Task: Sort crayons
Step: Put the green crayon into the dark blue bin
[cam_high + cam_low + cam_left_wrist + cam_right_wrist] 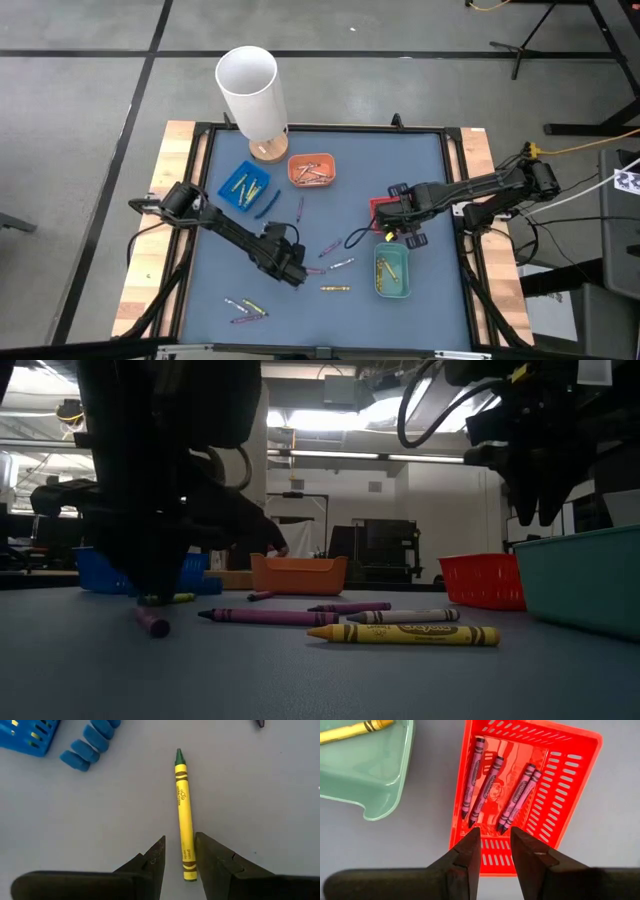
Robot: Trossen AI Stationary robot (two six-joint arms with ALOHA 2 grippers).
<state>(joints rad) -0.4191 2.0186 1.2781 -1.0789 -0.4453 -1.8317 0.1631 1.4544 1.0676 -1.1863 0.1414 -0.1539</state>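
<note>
A yellow crayon with a green tip [184, 815] lies flat on the blue-grey table. My left gripper [180, 842] is low over it at the table's near middle [292, 270]. It is open, with one finger on each side of the crayon's blunt end. My right gripper [495, 832] hangs over the near end of the red tray [540, 780], open by a narrow gap and empty [393, 228]. Several purple crayons [487, 782] lie in that tray. A yellow crayon [355, 730] lies in the green tray [375, 775]. My left gripper has its fingers pointing down along the yellow crayon, near its blunt end [189, 862]. One finger [210, 852] stands right against the crayon's side. I cannot tell whether it touches. The crayon lies flat on the table.
Loose crayons lie between the grippers [335, 288] [342, 263] [327, 247] and near the front left [245, 308]. A blue tray [243, 184] and an orange tray [312, 170] stand at the back by a tall white cylinder [250, 85]. The green tray [392, 272] is at the right front.
</note>
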